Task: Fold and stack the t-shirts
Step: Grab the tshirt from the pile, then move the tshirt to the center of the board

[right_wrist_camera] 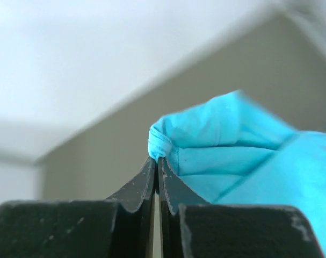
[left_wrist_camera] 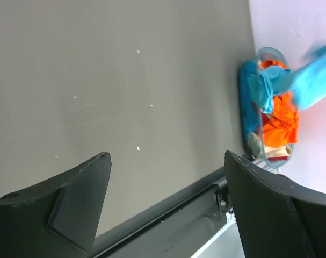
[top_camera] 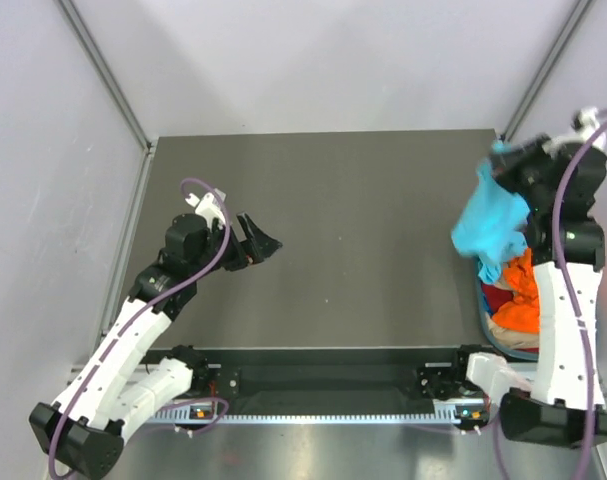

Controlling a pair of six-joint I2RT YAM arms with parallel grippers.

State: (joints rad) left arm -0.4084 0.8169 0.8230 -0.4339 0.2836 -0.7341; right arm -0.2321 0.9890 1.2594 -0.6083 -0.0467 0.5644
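Right gripper: the jaws are pressed together on a hemmed edge of the turquoise shirt, with only a thin seam between the fingertips. In the top view it is raised by the far right corner of the table.

Turquoise shirt: it hangs bunched from the right gripper, and most of the cloth is off the pile. Its lower end reaches down to the basket, where it meets the other shirts. In the left wrist view a blurred band of it runs up and away from the basket.

Orange shirt: it lies crumpled on top of the pile in the basket, just under the hanging turquoise cloth.

Red shirt: it is tucked beside the orange one and mostly covered.

Beige shirt: only a small patch shows at one end of the basket, below the red and orange cloth.

Basket: it is blue-grey plastic and sits at the right edge of the table, on the near side, just beside the right arm. Whether it stands on the table or just off it, I cannot tell.

Left gripper: the jaws are spread wide with nothing between them. It is over the left half of the table, well apart from every shirt, with its fingers pointing toward the right side.

Table: it has a dark grey top with a few small pale specks.
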